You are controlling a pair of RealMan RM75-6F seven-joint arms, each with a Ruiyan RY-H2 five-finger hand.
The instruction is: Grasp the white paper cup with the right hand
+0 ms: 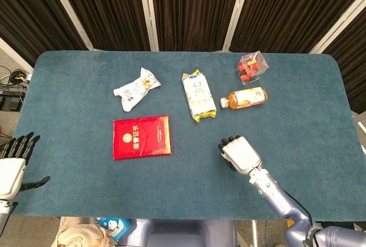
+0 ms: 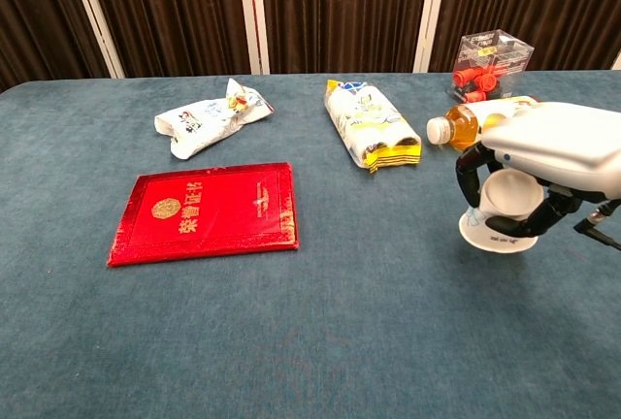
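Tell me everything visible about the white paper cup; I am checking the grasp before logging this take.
The white paper cup is a small plain white cup, seemingly upside down: its wide rim faces the blue table and its narrower base sits up inside the right hand. Dark fingers curl around its sides, gripping it. Faint print marks show near the rim. It sits low over the cloth in front of the orange drink bottle; whether it touches the table is unclear. In the head view the hand hides it completely.
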